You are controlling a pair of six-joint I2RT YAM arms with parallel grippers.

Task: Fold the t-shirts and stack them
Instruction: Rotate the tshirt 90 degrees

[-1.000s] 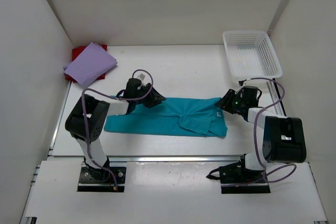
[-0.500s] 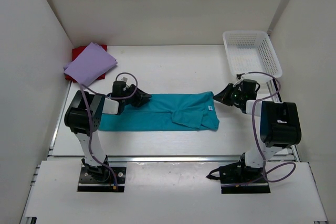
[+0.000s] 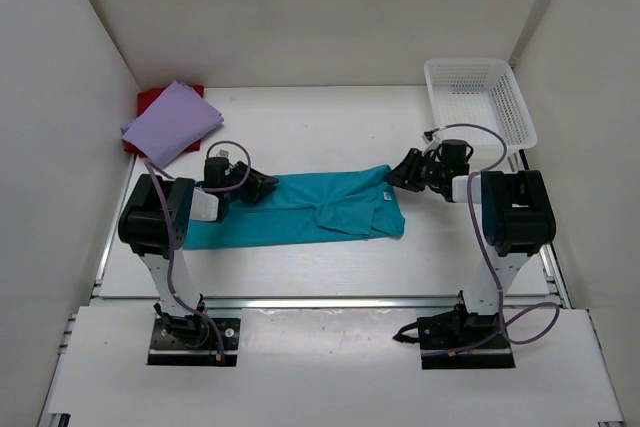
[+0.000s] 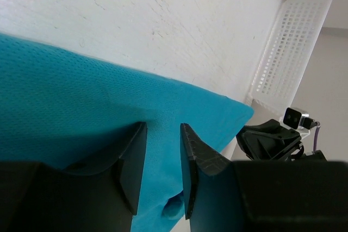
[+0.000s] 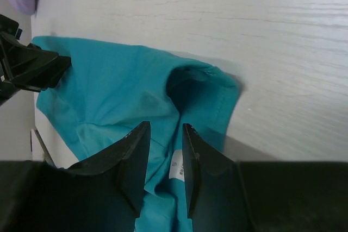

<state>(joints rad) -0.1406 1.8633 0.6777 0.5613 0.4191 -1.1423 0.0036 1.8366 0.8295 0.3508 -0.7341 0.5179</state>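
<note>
A teal t-shirt, folded into a long strip, lies across the middle of the table. My left gripper is at its far left edge and my right gripper at its far right corner. In the left wrist view the jaws stand partly open over the teal cloth. In the right wrist view the gripper is narrow on the collar end of the shirt, beside its white label. A folded purple shirt lies on a red one at the far left.
A white mesh basket stands at the far right corner. White walls enclose the table on the left, back and right. The metal rail of the table's front edge runs on the table side of the arm bases.
Both grippers have moved away from the bases and to the left, and the teal shirt has slid with them. The strip now lies farther back on the table.
</note>
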